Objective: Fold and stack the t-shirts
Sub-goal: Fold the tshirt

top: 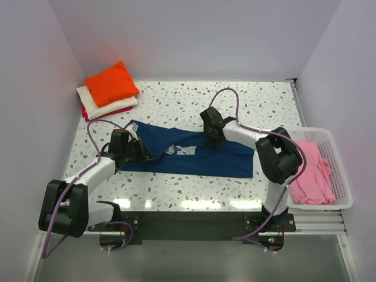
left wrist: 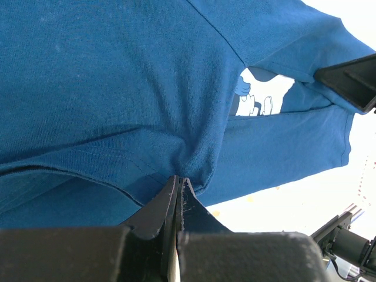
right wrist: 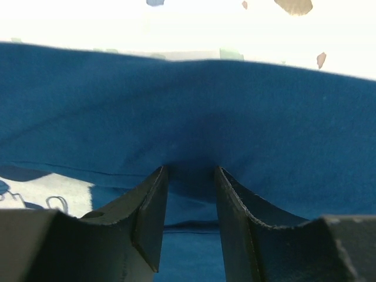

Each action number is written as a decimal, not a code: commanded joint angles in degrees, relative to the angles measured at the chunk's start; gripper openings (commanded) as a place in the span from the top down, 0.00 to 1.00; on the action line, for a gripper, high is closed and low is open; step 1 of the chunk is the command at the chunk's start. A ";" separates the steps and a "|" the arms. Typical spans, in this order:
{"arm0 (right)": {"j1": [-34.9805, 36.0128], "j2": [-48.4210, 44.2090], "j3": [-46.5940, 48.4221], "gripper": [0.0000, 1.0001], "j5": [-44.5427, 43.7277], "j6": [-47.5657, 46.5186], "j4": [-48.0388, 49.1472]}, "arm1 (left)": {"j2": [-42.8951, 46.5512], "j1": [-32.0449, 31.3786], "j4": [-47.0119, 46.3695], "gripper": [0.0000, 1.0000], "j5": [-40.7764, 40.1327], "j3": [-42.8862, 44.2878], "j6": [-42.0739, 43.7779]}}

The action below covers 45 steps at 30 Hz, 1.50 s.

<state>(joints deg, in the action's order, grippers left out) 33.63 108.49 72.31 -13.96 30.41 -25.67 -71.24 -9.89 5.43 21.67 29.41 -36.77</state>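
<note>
My left jaws are clamped tight on the navy t-shirt (top: 205, 158) spread on the tabletop (top: 176, 100); my right jaws stand apart, pressing its far edge

Top camera looks down; 2 wrist cameras close above navy t-shirt (top: 200, 161).

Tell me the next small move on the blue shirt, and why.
Probably close the right gripper. Its fingers stand apart with a ridge of the blue shirt bunched between them, not yet pinched, while the left gripper is shut on the shirt's other end. Both need a hold before folding.
</note>
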 commanded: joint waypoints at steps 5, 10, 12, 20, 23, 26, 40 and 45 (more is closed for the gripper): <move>0.30 -2.49 -1.47 0.62 0.25 0.17 0.97 | -0.30 -0.39 -0.86 1.00 0.30 1.88 1.44; 0.30 -3.11 -1.74 0.76 0.68 0.44 1.15 | -0.30 -0.39 -0.95 1.00 0.21 1.62 1.53; 0.30 -2.93 -1.65 0.81 0.77 0.61 1.15 | -0.30 -0.39 -1.04 1.00 0.21 1.53 1.44; 0.30 -3.63 -1.21 1.00 0.68 0.61 0.27 | 0.40 -0.39 -0.51 1.00 0.21 1.88 1.44; 0.30 -4.86 -1.39 1.00 0.07 0.52 0.01 | 0.84 -0.39 0.10 1.00 -0.14 2.49 1.62; 0.30 -6.09 -1.39 1.00 -0.72 0.61 -0.69 | 1.19 -0.39 0.89 1.00 -0.58 3.28 1.88; 1.09 -6.89 -2.27 0.73 1.48 -1.93 0.88 | 1.55 -0.31 2.22 1.00 -1.72 5.31 2.50; 1.97 -4.95 -1.39 0.66 1.91 -2.82 1.68 | 1.55 -0.22 3.79 1.00 -2.77 7.15 3.11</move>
<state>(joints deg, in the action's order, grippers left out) 34.83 102.83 70.35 -12.51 28.88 -25.82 -70.78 -9.89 8.67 19.81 33.41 -35.68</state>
